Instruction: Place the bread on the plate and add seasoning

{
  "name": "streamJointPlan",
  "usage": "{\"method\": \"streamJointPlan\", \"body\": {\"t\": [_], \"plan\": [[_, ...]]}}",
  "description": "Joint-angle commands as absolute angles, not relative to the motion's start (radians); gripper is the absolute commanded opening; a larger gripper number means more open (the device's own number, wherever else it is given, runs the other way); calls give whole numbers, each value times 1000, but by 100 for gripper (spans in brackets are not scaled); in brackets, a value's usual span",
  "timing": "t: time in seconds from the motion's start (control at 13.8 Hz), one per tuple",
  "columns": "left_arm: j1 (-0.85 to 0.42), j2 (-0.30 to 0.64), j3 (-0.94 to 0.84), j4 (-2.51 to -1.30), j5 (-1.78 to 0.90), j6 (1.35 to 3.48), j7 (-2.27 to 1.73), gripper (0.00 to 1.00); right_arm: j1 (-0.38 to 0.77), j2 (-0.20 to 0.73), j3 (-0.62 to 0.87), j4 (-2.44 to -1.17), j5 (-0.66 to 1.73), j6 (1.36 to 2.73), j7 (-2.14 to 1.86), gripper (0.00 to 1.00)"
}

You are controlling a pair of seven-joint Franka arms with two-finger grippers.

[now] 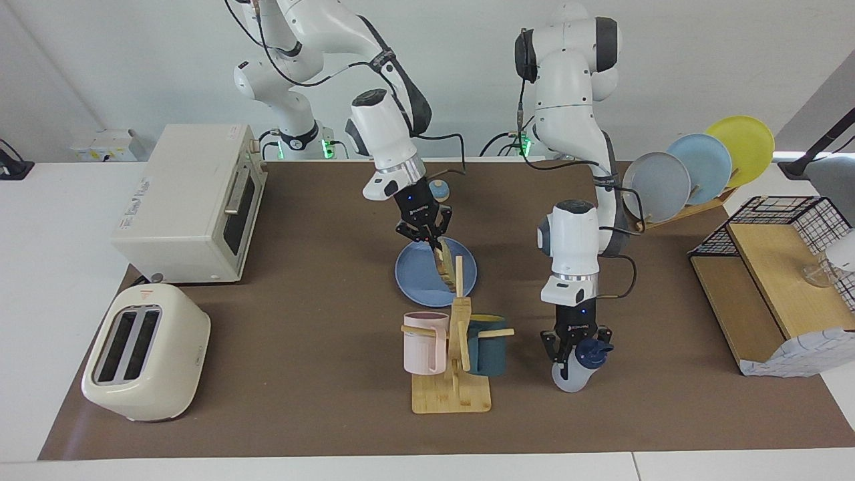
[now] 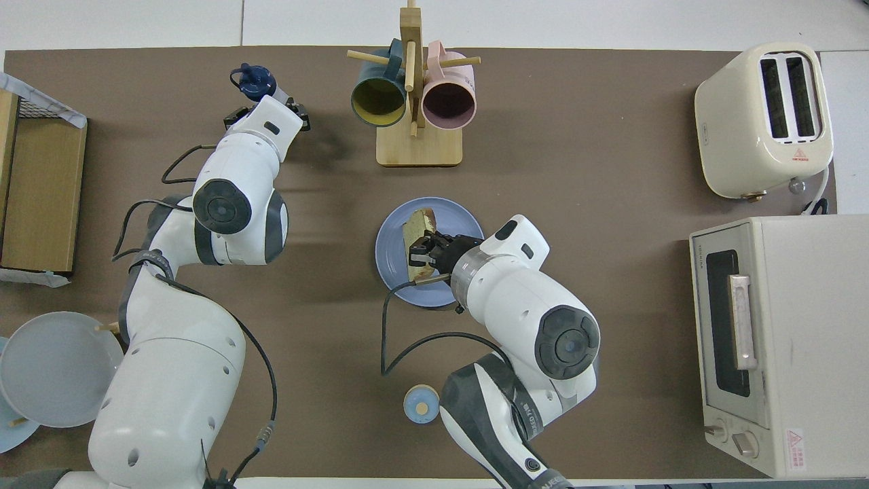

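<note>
The blue plate [image 1: 414,275] [image 2: 392,252] lies mid-table. My right gripper [image 1: 431,244] [image 2: 423,254] hangs over it, shut on the upper edge of the bread [image 1: 446,267] [image 2: 418,232]. The slice is held steeply tilted, its lower edge down at the plate. The seasoning [image 1: 568,379] [image 2: 255,80], whitish with a navy cap, stands beside the mug rack toward the left arm's end of the table. My left gripper [image 1: 574,352] comes down on it at a slant, fingers closing around its neck just under the cap.
A wooden mug rack [image 1: 453,394] with a pink and a teal mug stands farther from the robots than the plate. A toaster [image 1: 143,351], a toaster oven [image 1: 190,200], a plate rack [image 1: 695,167], a wire shelf [image 1: 775,267] and a small bell [image 2: 421,404] ring the mat.
</note>
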State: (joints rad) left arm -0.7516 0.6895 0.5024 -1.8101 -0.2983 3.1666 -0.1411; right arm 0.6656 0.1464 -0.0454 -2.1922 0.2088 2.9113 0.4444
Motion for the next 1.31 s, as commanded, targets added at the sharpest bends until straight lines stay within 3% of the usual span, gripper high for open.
{"method": "streamJointPlan", "body": {"t": [0.0,0.36,0.58,0.65,0.73,1.23], "plan": [[-749,680,506,-1804,-290,3119,-147,0,615,130,-38,-2243,230,2925,416,0],[-746,585,524,-1813,-287,2995,-1,0,580,117,-38,-2286,233,2927,425,0],[-724,474,532,-1822,-285,2840,156,0,578,110,-38,-2292,236,2912,425,0],[-719,438,532,-1824,-285,2788,204,0,580,110,-38,-2292,236,2904,425,24],[-718,402,532,-1824,-285,2719,268,0,580,110,-38,-2289,236,2895,416,99],[-718,161,564,-1841,-243,2245,658,0,545,97,-41,-2235,230,2775,339,100]]}}
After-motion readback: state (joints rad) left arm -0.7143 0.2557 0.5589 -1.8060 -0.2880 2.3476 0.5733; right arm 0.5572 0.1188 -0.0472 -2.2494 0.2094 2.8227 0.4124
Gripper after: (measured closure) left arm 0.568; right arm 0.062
